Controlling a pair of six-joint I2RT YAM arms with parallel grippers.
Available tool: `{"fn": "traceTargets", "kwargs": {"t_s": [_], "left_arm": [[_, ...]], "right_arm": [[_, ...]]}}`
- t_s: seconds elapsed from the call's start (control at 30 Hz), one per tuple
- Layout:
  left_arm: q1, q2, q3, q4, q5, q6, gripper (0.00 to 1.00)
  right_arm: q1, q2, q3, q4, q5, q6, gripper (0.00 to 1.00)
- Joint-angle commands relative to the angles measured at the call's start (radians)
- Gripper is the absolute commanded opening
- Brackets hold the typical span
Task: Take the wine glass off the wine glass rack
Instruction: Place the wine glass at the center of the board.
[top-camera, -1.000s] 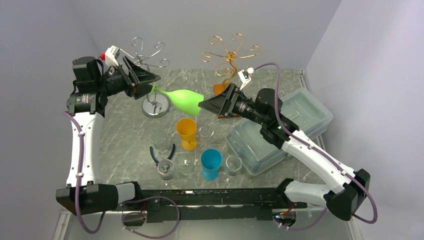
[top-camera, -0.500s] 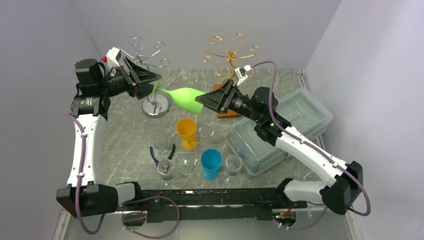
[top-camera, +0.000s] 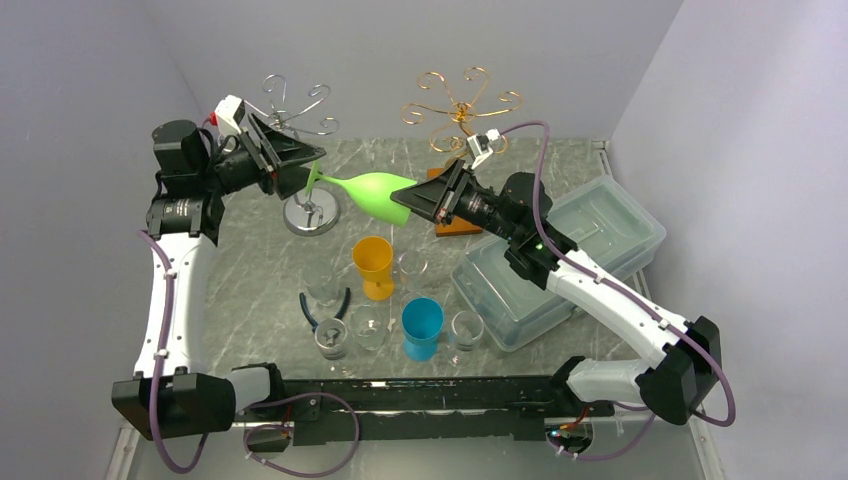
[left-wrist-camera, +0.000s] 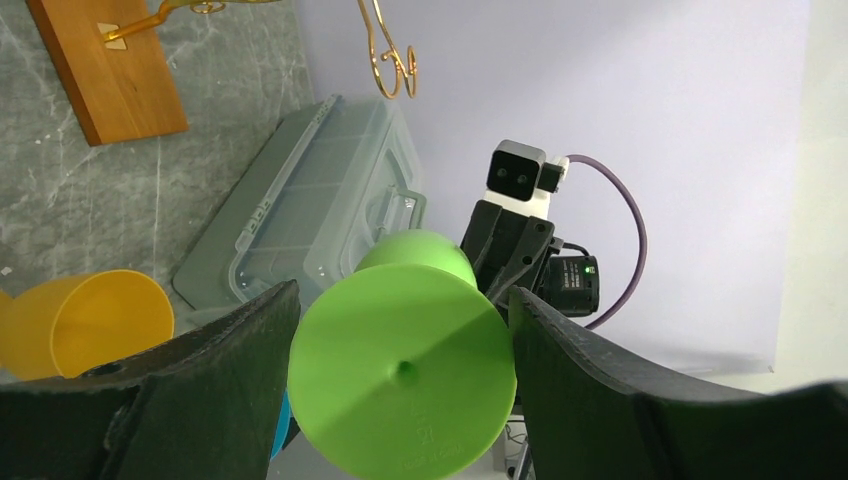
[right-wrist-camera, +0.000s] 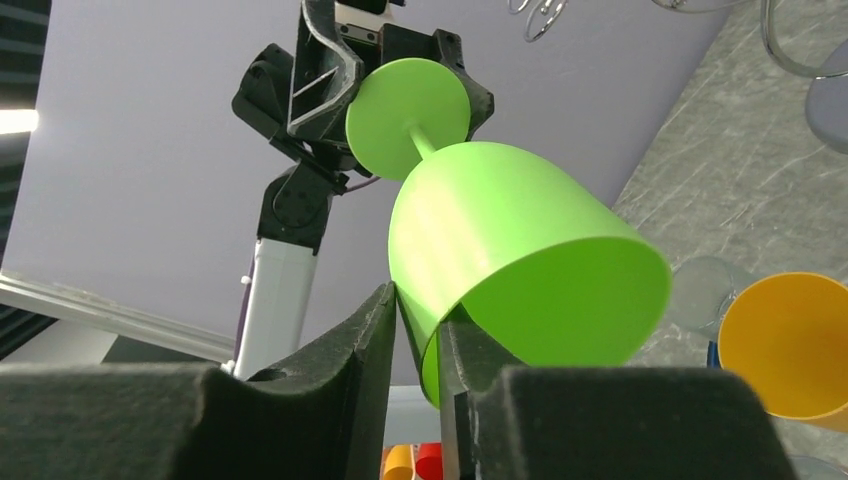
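**Sideways in the air, the glass is gripped at both of its ends**

Firstly the right tool (right-wrist-camera: 415, 310): its two fingers are closed on the rim of the green wine glass (top-camera: 370, 190), one finger against the outside of the bowl (right-wrist-camera: 520, 260) and the other inside the mouth, so the thin wall is clamped between them. The left tool (top-camera: 300, 168) stands wider. The round foot (left-wrist-camera: 400, 390) of the glass fills the gap between its fingers and touches both of them, so this tool grips the foot.

The glass lies almost horizontal, well above the surface (top-camera: 250, 270). Its long axis runs from one tool to the other. The foot points to the left arm, and the open mouth points to the right arm and a little towards the near edge.

It hangs on no rack. It is between the silver rack (top-camera: 300, 110) and the gold rack (top-camera: 460, 105), with its foot end above the round base of the silver one. An orange cup (top-camera: 373, 262) stands on the surface near the mouth end.
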Motion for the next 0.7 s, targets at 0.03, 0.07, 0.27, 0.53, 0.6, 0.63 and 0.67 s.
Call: {"fn": "traceTargets", "kwargs": {"t_s": [0.03, 0.07, 0.27, 0.53, 0.6, 0.63, 0.67], "left_arm": [[-0.009, -0.042, -0.014, 0.045, 0.028, -0.001, 0.44], [-0.010, -0.044, -0.013, 0.039, 0.027, 0.003, 0.44], [-0.010, -0.062, -0.022, 0.035, 0.013, 0.018, 0.56], [-0.012, -0.071, 0.016, -0.059, -0.025, 0.111, 0.80], [-0.013, -0.074, 0.023, -0.069, -0.033, 0.127, 0.86], [-0.014, -0.077, 0.023, -0.071, -0.038, 0.132, 0.89], [-0.014, -0.079, 0.024, -0.077, -0.042, 0.140, 0.91]], "right_arm": [[-0.003, -0.002, 0.019, 0.065, -0.001, 0.006, 0.15], [-0.003, -0.003, 0.021, 0.061, 0.000, 0.005, 0.13], [-0.003, -0.005, 0.043, 0.019, 0.006, -0.015, 0.00], [-0.003, -0.040, 0.092, -0.112, 0.039, -0.087, 0.00], [-0.003, -0.052, 0.108, -0.154, 0.048, -0.112, 0.00], [-0.003, -0.059, 0.113, -0.175, 0.052, -0.125, 0.00], [-0.003, -0.066, 0.119, -0.195, 0.059, -0.137, 0.00]]}}
